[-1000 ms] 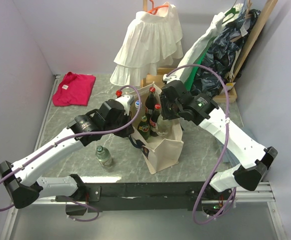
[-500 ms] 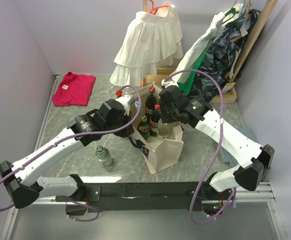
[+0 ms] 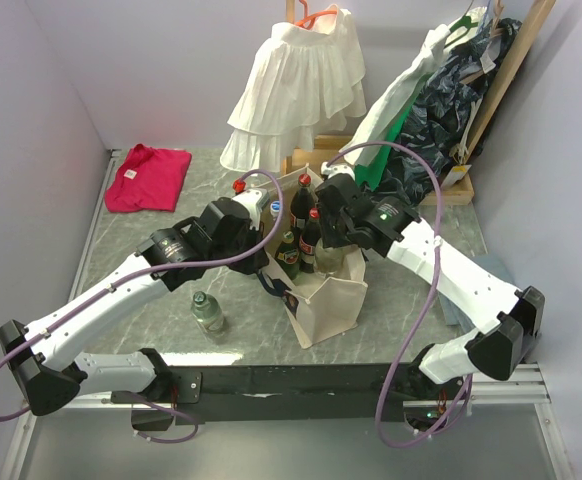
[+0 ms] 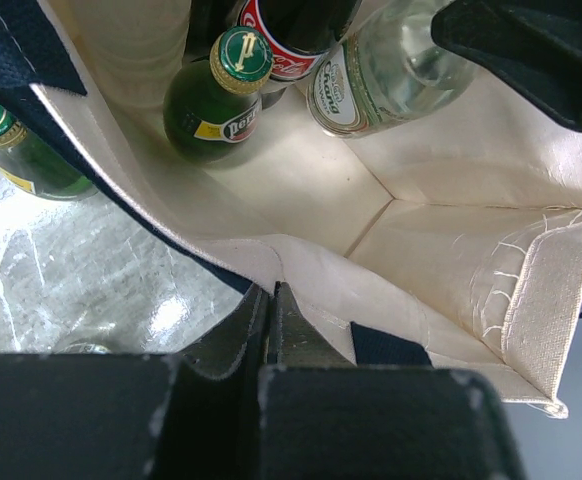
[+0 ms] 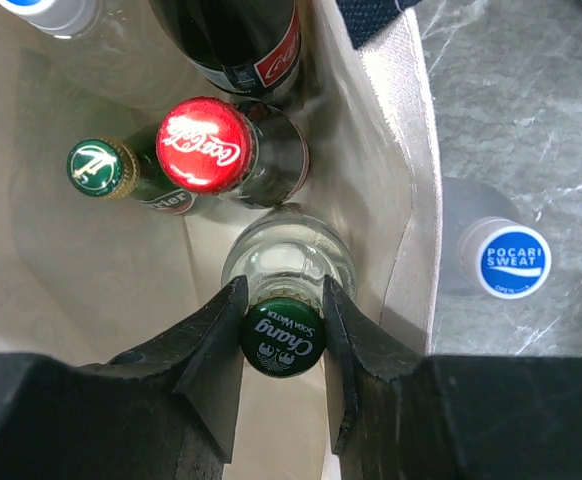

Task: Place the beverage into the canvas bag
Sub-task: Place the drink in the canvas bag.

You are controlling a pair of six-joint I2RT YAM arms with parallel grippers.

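Grip: right hand [image 5: 282, 295] half-open on bottle [image 5: 284, 342] neck, inside canvas bag [image 5: 393, 150].

Grey marble table [image 3: 121, 235], pale lilac walls [image 3: 151, 70], wooden rack [image 3: 511, 70]

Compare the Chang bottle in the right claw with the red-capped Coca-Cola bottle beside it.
The Chang bottle has a green cap, the Coca-Cola bottle a red one. The Chang bottle's glass is clear; the Coca-Cola bottle looks dark. The right claw grips the Chang bottle's neck; the Coca-Cola bottle stands free. Both sit cap-up inside the canvas bag.
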